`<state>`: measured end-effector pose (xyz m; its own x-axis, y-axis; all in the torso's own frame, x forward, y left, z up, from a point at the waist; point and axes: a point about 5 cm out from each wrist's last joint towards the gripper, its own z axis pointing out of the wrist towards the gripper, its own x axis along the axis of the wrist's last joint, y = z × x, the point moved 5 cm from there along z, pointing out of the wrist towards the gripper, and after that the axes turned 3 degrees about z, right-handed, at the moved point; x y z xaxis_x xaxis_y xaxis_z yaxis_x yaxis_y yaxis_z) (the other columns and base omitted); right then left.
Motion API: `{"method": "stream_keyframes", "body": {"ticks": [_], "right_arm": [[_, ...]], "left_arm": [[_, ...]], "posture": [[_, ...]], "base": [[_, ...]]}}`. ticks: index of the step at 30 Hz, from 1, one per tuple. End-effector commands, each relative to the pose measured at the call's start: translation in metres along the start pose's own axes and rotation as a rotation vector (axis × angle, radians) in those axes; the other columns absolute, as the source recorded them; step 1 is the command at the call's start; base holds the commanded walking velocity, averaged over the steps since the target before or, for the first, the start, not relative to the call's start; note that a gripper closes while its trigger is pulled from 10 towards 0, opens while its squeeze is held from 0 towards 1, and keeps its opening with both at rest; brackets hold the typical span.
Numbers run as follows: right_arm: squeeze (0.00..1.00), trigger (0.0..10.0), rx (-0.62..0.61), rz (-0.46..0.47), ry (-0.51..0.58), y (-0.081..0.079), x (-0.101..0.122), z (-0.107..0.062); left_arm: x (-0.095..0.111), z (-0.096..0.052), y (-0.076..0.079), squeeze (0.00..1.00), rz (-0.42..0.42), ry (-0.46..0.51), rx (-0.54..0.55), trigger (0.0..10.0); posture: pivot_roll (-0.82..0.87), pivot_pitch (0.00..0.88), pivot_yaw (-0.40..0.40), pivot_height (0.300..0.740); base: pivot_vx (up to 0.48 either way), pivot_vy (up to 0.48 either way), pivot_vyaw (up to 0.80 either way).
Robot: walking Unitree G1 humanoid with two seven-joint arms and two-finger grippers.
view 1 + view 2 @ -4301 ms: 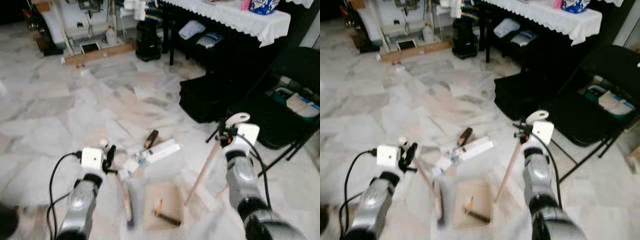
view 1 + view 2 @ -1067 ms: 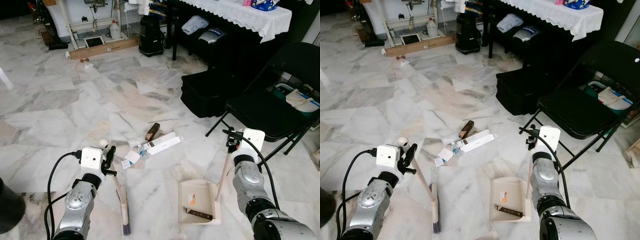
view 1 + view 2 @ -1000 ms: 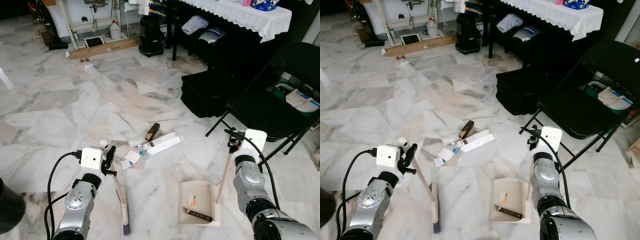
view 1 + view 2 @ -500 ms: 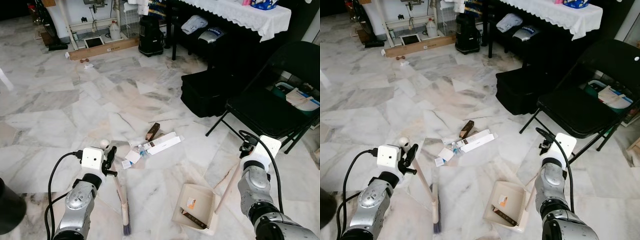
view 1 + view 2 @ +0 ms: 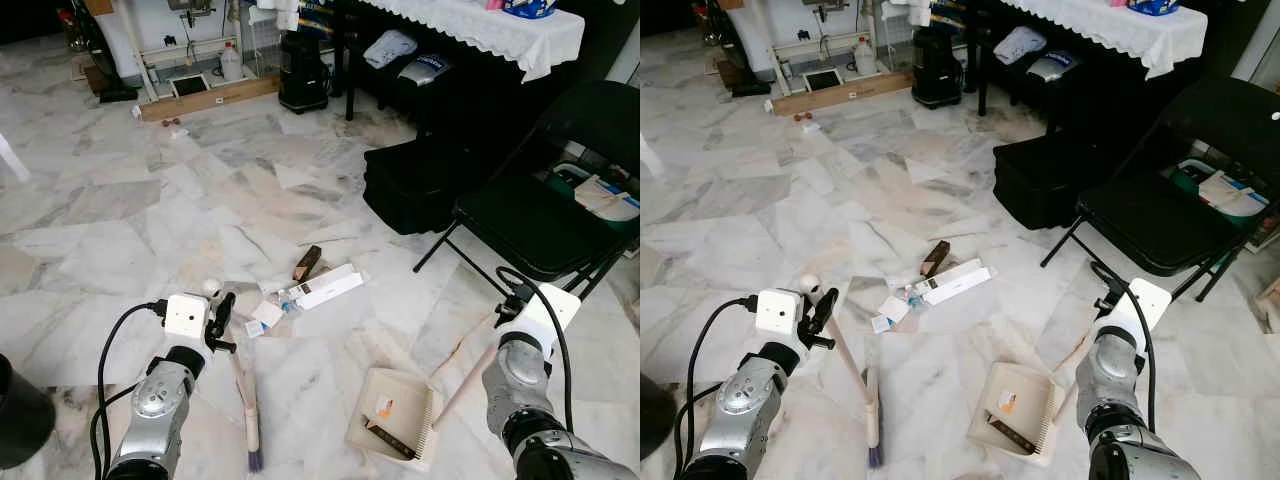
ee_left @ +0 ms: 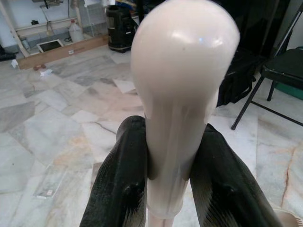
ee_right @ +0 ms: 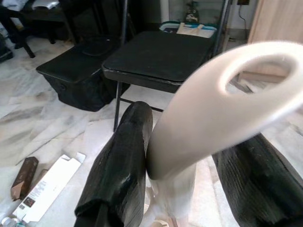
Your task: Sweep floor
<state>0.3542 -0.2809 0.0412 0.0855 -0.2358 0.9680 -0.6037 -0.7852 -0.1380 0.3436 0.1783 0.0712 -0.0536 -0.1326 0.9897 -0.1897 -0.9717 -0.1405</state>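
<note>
Left gripper (image 6: 165,175) fingers clench the broom (image 5: 243,395); right gripper (image 7: 189,170) fingers clench the tilted dustpan (image 5: 397,418) handle

No writing can be read anywhere. The flattened white carton (image 5: 326,289) on the floor (image 5: 120,215) carries dark print near one end, and the small card (image 5: 265,315) at its 8 o'clock has marks, all too small to make out.
</note>
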Motion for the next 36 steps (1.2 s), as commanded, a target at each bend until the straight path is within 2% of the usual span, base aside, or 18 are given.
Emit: {"method": "stream_keyframes", "body": {"ticks": [1,8,15,16,18,20,21,22,26,27,28,29,30,31,36], "right_arm": [[0.00,10.0,-0.028,0.002,-0.026,0.008,-0.007,-0.001],[0.00,10.0,-0.036,0.002,-0.026,0.007,-0.006,-0.001],[0.00,10.0,0.024,-0.015,-0.022,-0.002,-0.006,-0.002],[0.22,10.0,0.055,-0.049,-0.005,-0.006,-0.004,-0.002],[0.22,10.0,0.106,-0.100,0.024,-0.012,-0.001,-0.003],[0.18,10.0,0.113,-0.123,0.027,-0.011,0.000,-0.003],[0.07,10.0,0.106,-0.116,0.024,-0.009,-0.001,-0.002],[0.02,10.0,0.103,-0.114,0.024,-0.007,-0.001,-0.002],[0.02,10.0,0.097,-0.111,0.026,-0.004,0.000,-0.002],[0.07,10.0,0.100,-0.110,0.027,-0.002,0.000,-0.001],[0.29,10.0,0.103,-0.110,0.029,-0.001,0.000,-0.002],[0.87,10.0,0.104,-0.112,0.031,-0.001,0.000,-0.002],[0.87,10.0,0.104,-0.114,0.032,-0.001,0.000,-0.002],[1.00,10.0,0.106,-0.115,0.036,0.000,0.000,-0.002],[1.00,10.0,0.099,-0.119,0.034,0.004,-0.002,-0.002]], "left_arm": [[0.002,0.001,0.000,0.00,-0.002,0.001,-0.011,10.0],[0.002,0.001,0.000,0.00,-0.001,0.000,-0.011,10.0],[0.001,0.001,0.000,0.00,-0.002,0.000,-0.010,10.0],[0.002,0.001,0.000,0.00,-0.003,0.000,-0.010,10.0],[0.002,0.001,0.000,0.00,-0.004,0.002,-0.011,10.0],[0.002,0.001,0.001,0.00,-0.004,0.002,-0.011,10.0],[0.002,0.001,0.001,0.00,-0.005,0.002,-0.011,10.0],[0.002,0.001,0.001,0.00,-0.006,0.002,-0.012,10.0],[0.001,0.001,0.001,0.00,-0.007,0.002,-0.013,10.0],[0.001,0.001,0.002,0.00,-0.009,0.001,-0.015,10.0],[0.001,0.001,0.002,0.00,-0.009,0.001,-0.015,10.0],[0.001,0.001,0.002,0.00,-0.009,0.001,-0.016,10.0],[0.001,0.001,0.002,0.00,-0.010,0.001,-0.016,10.0],[0.001,0.001,0.003,0.00,-0.010,0.002,-0.017,10.0],[0.002,0.001,0.004,0.00,-0.011,0.004,-0.019,10.0]], "posture": [[0.07,0.078,0.022,0.740],[0.08,0.075,0.022,0.740],[0.07,0.068,0.019,0.740],[0.07,0.068,0.019,0.740],[0.07,0.065,0.017,0.740],[0.07,0.065,0.016,0.740],[0.07,0.065,0.016,0.740],[0.07,0.061,0.014,0.740],[0.07,0.061,0.014,0.740],[0.07,0.056,0.012,0.740],[0.07,0.056,0.012,0.740],[0.07,0.056,0.012,0.740],[0.07,0.056,0.012,0.740],[0.07,0.056,0.012,0.740],[0.06,0.055,0.011,0.740]], "base": [[0.000,0.000,0.00],[0.000,0.000,0.00],[0.000,0.000,0.00],[0.000,0.000,0.00],[0.000,0.000,0.00],[0.000,0.000,0.00],[0.000,0.000,0.00],[0.000,0.000,0.00],[0.000,0.000,0.00],[0.000,0.000,0.00],[0.000,0.000,0.00],[0.000,0.000,0.00],[0.000,0.000,0.00],[0.000,0.000,0.00],[0.000,0.000,0.00]]}}
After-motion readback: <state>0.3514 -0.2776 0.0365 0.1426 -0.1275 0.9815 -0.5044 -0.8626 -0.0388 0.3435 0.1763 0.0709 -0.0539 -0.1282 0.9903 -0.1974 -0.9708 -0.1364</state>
